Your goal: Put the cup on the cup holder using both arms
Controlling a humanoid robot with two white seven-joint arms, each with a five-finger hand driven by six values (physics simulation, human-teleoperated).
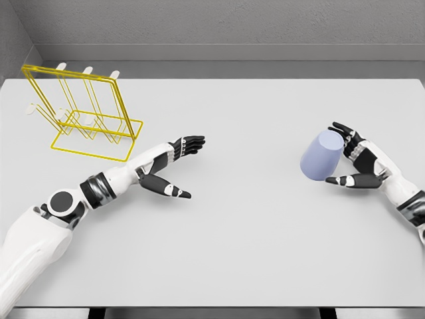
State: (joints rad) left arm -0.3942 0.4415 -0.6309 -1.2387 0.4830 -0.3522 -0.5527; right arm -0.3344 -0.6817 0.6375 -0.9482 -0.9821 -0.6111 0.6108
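Cup (322, 162): lavender, smooth-walled, tapered, standing upside down on the tabletop (265, 232) at the right side, well apart from the holder (83, 113). The open mouth faces down.

Right robot hand (353, 163): positioned at the cup's right flank. Fingers curl over the upper edge and the thumb reaches in below, so the digits bracket the cup wall. Contact appears to be made, but a firm, closed grasp cannot be confirmed; the cup appears to rest on the tabletop.

Left robot hand (174, 166): open and empty, fingers extended, thumb spread, hovering near the tabletop centre-left, just beside the holder's front corner and well apart from the cup.

Holder: yellow wire rack with white-tipped pegs, standing at the far left of the tabletop.

Handling assessment:
- The cup is judged light and rigid; little grip force should be needed.
- The smooth, tapered wall is likely slippery and may slide toward the narrow end under squeeze.
- Recommended hold: across the mid-wall, thumb opposing fingers, leaving the mouth free for a peg.
- The wire holder looks light and could shift if struck.
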